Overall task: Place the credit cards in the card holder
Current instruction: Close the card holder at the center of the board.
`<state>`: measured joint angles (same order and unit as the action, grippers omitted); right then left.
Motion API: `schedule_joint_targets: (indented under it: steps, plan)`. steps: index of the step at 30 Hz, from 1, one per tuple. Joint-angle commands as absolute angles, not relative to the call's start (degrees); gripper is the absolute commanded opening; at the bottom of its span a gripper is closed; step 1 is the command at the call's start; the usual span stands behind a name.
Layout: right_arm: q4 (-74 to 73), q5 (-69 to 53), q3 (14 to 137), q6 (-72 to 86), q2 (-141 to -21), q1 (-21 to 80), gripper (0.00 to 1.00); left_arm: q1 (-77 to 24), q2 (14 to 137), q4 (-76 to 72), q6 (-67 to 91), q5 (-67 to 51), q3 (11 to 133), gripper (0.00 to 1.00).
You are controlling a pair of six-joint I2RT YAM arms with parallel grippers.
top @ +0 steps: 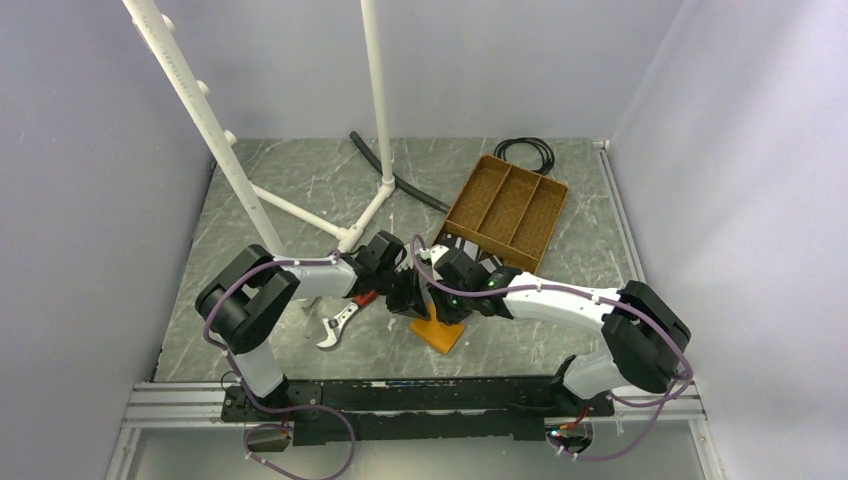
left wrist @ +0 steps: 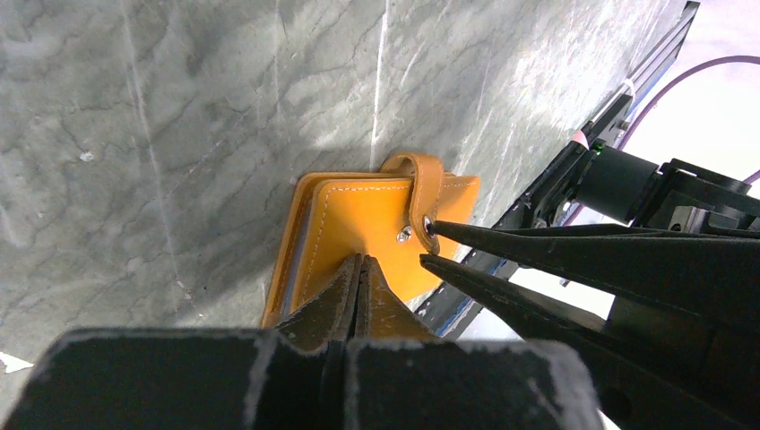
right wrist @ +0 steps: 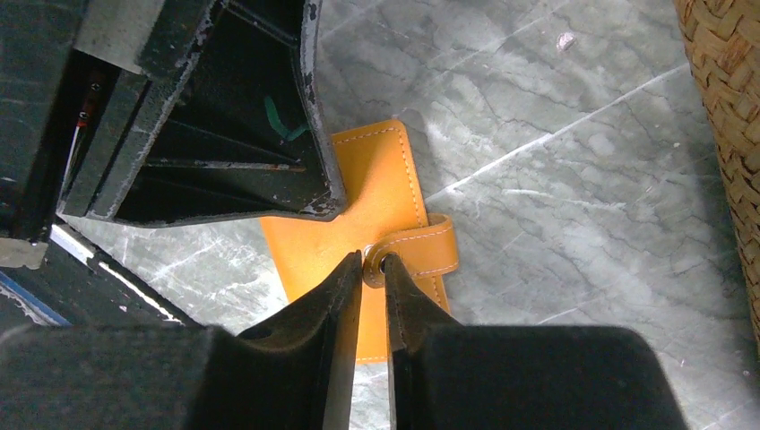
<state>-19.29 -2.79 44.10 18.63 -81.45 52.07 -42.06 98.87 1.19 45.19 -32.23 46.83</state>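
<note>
The orange card holder (top: 441, 334) lies folded shut on the grey marble table, just in front of both grippers. Its strap (right wrist: 428, 253) wraps over the edge and ends in a metal snap on the front face. My left gripper (left wrist: 361, 261) is shut, and its tips press on the holder's face (left wrist: 358, 219). My right gripper (right wrist: 375, 262) has come in from the other side. Its narrow jaws pinch the strap's snap end, whose ring sits between the fingertips (left wrist: 448, 231). The credit cards are hidden or out of view.
A brown woven divided tray (top: 507, 210) sits behind the right arm, and its edge (right wrist: 728, 134) is close in the right wrist view. A white pipe frame (top: 372, 205), a black hose (top: 400, 182) and a coiled cable (top: 526, 150) lie further back. A red-handled tool (top: 340, 325) rests under the left arm.
</note>
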Motion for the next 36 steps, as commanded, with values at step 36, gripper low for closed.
schedule_joint_targets:
  steps: [36]
  plan:
    - [-17.61, -3.08, 44.54, 18.46, -83.57, 52.38, 0.30, -42.31, 99.90, 2.18, 43.95, -30.49, 45.88, 0.00]
